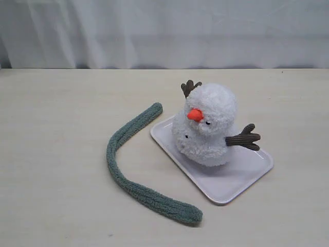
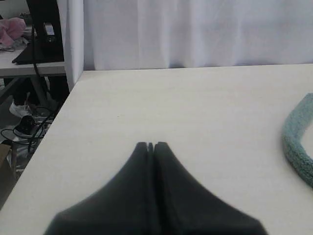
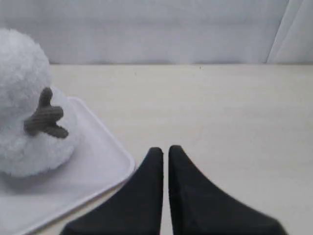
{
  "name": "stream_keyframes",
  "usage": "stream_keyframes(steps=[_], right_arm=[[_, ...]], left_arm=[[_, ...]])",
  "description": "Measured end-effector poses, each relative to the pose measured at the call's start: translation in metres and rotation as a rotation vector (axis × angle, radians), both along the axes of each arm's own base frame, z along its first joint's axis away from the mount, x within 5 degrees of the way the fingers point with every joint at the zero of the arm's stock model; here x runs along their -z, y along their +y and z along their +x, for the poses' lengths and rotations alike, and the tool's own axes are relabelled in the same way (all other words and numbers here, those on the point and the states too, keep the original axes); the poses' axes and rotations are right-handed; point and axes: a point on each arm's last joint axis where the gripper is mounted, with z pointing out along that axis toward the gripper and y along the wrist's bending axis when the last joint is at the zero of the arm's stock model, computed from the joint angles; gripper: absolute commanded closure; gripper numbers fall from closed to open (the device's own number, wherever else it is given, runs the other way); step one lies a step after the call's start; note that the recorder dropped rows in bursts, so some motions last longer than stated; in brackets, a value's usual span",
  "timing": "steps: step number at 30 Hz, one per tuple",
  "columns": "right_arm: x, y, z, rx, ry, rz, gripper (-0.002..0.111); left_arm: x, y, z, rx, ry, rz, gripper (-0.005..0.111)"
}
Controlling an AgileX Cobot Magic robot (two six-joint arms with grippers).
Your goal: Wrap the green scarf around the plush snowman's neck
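Observation:
The plush snowman (image 1: 208,126) stands on a white tray (image 1: 241,172), leaning forward, its orange nose (image 1: 195,115) toward the scarf and its brown twig arms spread. The green scarf (image 1: 126,175) lies in a long curve on the table beside the tray, one end near the tray's far corner; nothing holds it. Neither arm shows in the exterior view. My left gripper (image 2: 150,145) hangs shut and empty over bare table, with a stretch of scarf (image 2: 296,142) off to one side. My right gripper (image 3: 166,149) is shut with a thin slit, empty, beside the tray's corner (image 3: 105,169) and the snowman (image 3: 29,103).
A white curtain (image 1: 164,31) runs behind the table's far edge. In the left wrist view the table's side edge (image 2: 58,115) drops off to a floor with cables and another desk.

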Motion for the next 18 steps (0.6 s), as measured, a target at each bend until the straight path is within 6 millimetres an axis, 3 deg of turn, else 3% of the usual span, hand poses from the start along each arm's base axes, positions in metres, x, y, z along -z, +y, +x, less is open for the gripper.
stream_keyframes(steps=[13, 15, 16, 18], right_arm=[[-0.062, 0.004, -0.007, -0.039, -0.701, -0.017, 0.104], [-0.072, 0.004, -0.013, -0.062, -0.828, 0.058, 0.104], [-0.080, 0.005, -0.020, -0.105, -0.947, 0.173, 0.104], [-0.091, 0.006, -0.026, -0.157, -1.022, 0.309, 0.104]], left_arm=[[0.000, 0.000, 0.000, 0.000, 0.000, 0.000, 0.107], [0.000, 0.000, 0.000, 0.000, 0.000, 0.000, 0.107], [0.000, 0.000, 0.000, 0.000, 0.000, 0.000, 0.107], [0.000, 0.000, 0.000, 0.000, 0.000, 0.000, 0.107]])
